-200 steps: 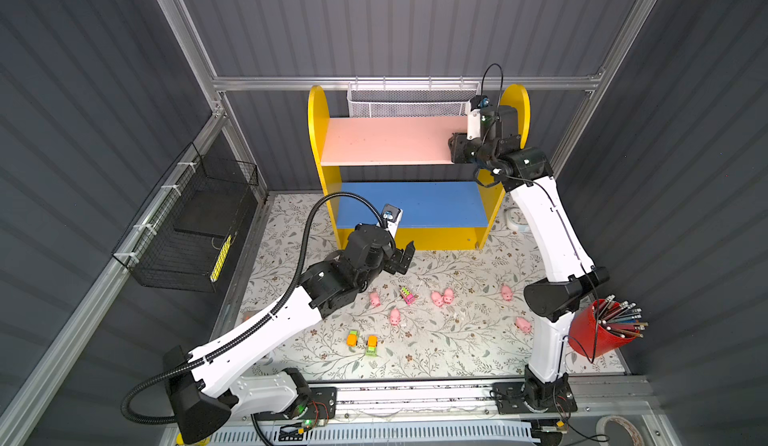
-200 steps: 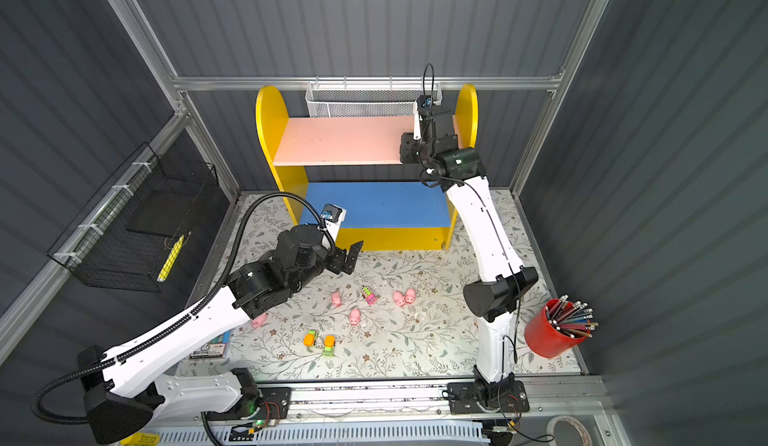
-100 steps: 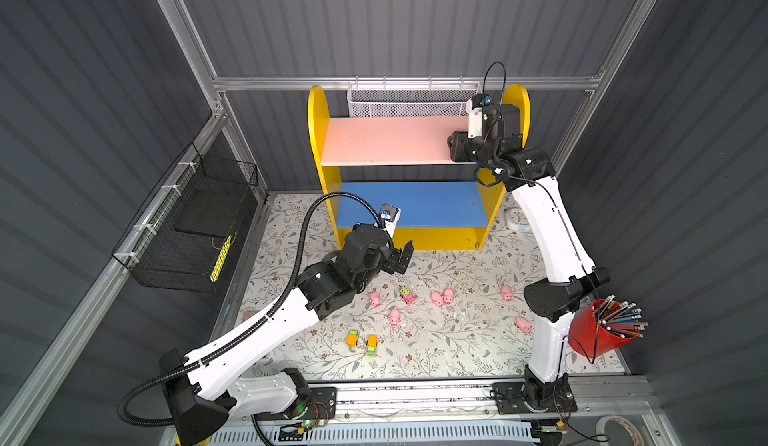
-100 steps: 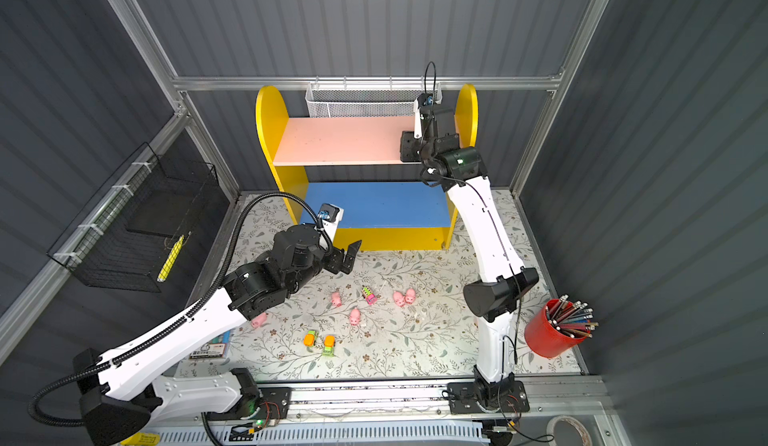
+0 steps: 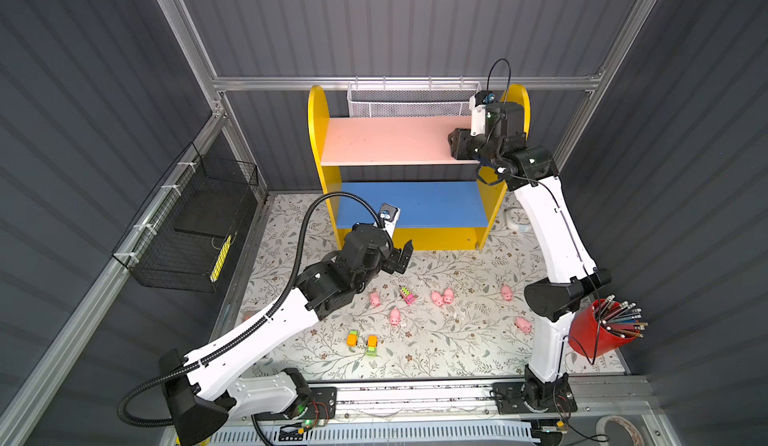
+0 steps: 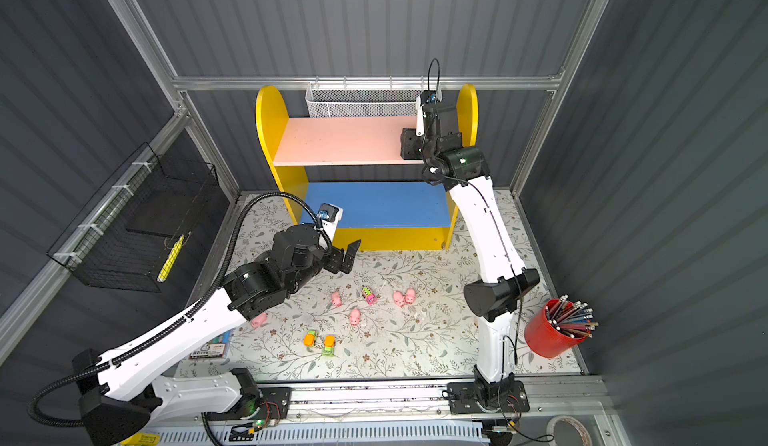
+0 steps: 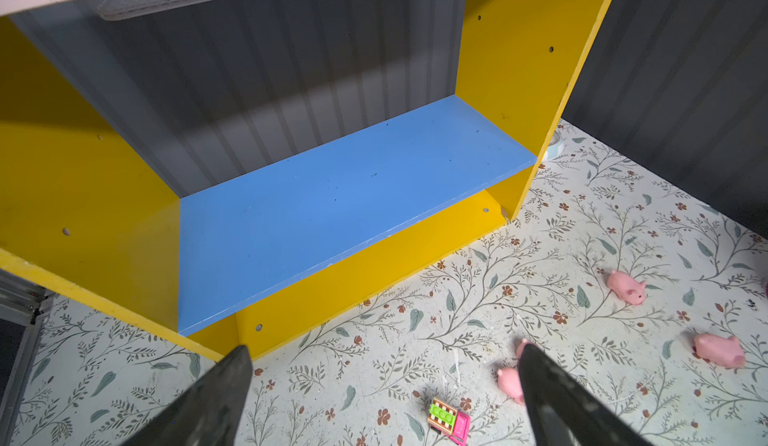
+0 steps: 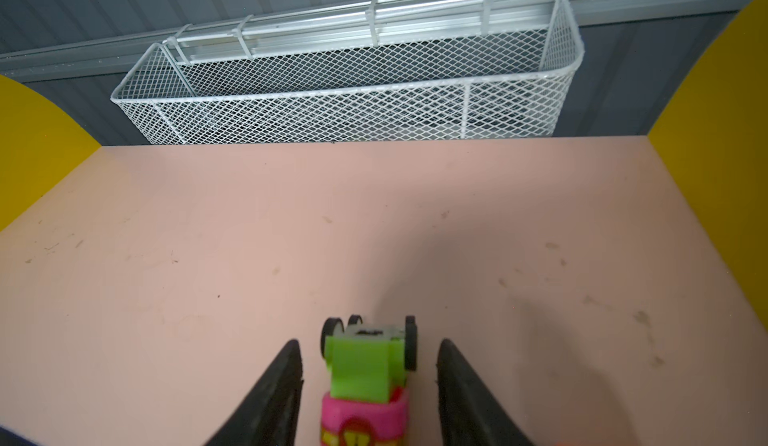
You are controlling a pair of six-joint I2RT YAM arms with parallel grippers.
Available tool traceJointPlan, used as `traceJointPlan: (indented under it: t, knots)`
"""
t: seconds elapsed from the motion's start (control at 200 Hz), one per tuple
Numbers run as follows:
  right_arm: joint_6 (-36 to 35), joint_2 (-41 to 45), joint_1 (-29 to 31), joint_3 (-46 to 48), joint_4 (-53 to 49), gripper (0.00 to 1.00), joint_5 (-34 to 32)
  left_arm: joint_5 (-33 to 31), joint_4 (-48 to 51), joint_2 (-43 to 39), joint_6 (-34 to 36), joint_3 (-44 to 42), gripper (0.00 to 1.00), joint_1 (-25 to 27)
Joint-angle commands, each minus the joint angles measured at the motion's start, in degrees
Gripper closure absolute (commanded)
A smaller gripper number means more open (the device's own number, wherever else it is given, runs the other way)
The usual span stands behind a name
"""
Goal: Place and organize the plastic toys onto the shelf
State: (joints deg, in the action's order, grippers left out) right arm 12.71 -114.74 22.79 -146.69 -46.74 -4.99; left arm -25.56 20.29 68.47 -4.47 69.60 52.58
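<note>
Right gripper (image 8: 368, 343) with fingers (image 8: 286, 375) parted, clear of the green-and-pink toy vehicle (image 8: 365, 371) between them on the pink upper board (image 8: 291, 223) of the shelf (image 5: 316, 132); left gripper (image 7: 384, 350) spread wide above the floral mat (image 5: 457, 340) near scattered pink pigs (image 5: 436, 297).

No writing can be read. The pink and green toy vehicle (image 8: 361, 373) between the fingers of the right gripper (image 8: 370, 342) bears yellow marks, too blurred to make out. The print on a printed packet (image 6: 210, 346) far behind the left gripper (image 6: 349, 257) is too small.
</note>
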Motion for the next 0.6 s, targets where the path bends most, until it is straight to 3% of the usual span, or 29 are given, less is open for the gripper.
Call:
traceJointPlan:
  t: [0.0, 0.595]
  knots:
    - [0.95, 0.31, -0.33, -1.38, 0.66, 0.46, 1.21, -1.06, -0.17, -1.40, 0.78, -0.46, 0.00, 0.29]
    - [1.09, 0.70, 0.49, 2.29, -1.23, 0.46, 0.82, -1.05, -0.53, -1.16, 0.34, -1.15, 0.00, 0.27]
